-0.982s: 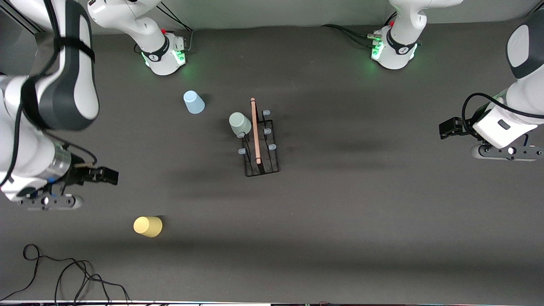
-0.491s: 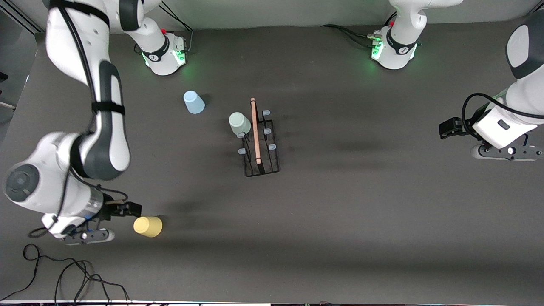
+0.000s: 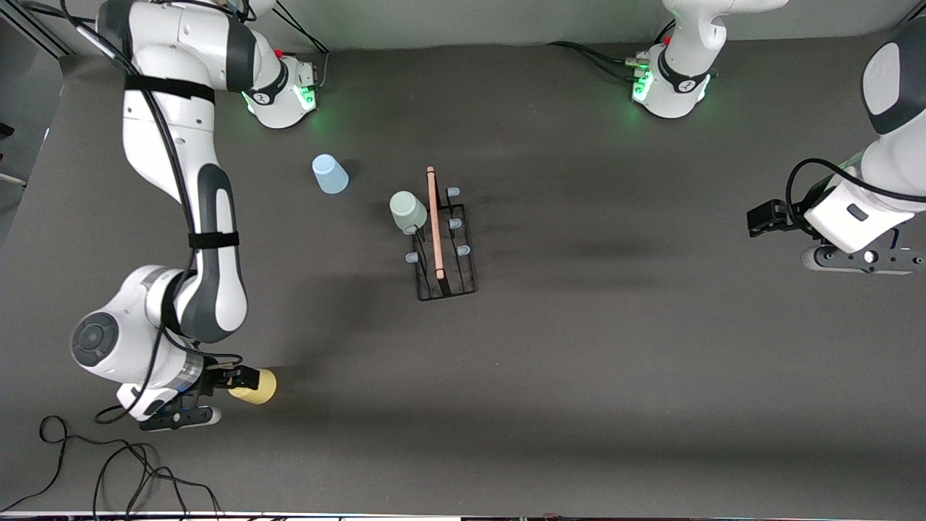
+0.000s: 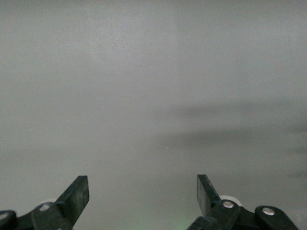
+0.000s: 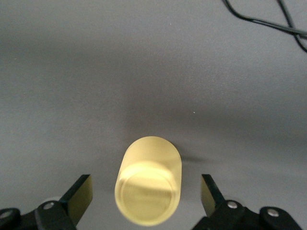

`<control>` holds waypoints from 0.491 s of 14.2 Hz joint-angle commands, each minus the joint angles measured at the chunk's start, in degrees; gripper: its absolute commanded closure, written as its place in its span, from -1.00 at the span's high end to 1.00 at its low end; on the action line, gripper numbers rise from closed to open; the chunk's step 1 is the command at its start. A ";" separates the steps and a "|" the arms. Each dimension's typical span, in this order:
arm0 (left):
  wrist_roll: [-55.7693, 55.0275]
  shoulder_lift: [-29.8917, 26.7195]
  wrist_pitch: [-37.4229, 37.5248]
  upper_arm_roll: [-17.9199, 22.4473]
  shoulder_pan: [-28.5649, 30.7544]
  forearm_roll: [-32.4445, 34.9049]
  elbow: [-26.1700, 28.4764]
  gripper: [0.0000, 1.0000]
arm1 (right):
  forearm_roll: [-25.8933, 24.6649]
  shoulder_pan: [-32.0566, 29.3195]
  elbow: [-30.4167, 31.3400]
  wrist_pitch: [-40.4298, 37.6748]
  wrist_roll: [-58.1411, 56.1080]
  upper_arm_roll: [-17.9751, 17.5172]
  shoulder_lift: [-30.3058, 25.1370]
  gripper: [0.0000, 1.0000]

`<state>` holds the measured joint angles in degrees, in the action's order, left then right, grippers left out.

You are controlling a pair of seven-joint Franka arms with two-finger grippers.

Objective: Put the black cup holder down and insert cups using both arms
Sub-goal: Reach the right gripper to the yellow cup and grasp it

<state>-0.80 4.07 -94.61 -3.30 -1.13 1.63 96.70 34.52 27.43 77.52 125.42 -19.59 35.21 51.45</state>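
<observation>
While the left gripper (image 4: 143, 199) waits with jaws wide apart, the right gripper (image 5: 146, 199) has jaws wide apart coming down above the yellow cup (image 5: 148, 187) standing on the counter (image 3: 579, 376), not touching.

A robotics lab, by the look of it: two white robot arms (image 3: 181, 181) bolted at their bases (image 3: 669, 90) to a dark matted counter (image 3: 615, 376), green status lights glowing, loose black cables (image 3: 108, 470) trailing at the counter's edge, bare grey wall.

Yellow cup (image 5: 148, 187), pale-green cup (image 3: 408, 210), light-blue cup (image 3: 329, 174) — black rack (image 3: 445, 250).
</observation>
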 commanded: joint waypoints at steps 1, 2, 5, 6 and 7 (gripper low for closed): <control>-0.35 -0.99 -0.58 -0.04 -0.10 0.65 0.77 1.00 | 2.75 -0.10 0.26 2.63 -2.03 -0.58 1.81 1.00; -0.35 -0.99 -0.58 -0.04 -0.10 0.65 0.77 1.00 | 2.92 -0.10 1.05 2.63 -2.03 -1.02 1.81 1.00; -0.35 -0.99 -0.58 -0.04 -0.10 0.65 0.77 1.00 | 2.92 -0.01 2.19 1.50 -2.03 -1.02 1.63 0.93; -0.35 -0.99 -0.58 -0.04 -0.10 0.74 0.77 1.00 | 2.83 -0.10 2.28 0.62 -2.03 -1.02 1.55 0.62; -0.35 -0.99 -0.58 -0.04 -0.10 0.65 0.77 1.00 | 2.49 -0.10 2.20 -0.17 -2.12 -1.02 1.11 0.08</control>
<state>-0.80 4.07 -94.61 -3.31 -1.13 1.63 96.71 35.63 27.43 78.93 126.72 -19.63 34.24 53.91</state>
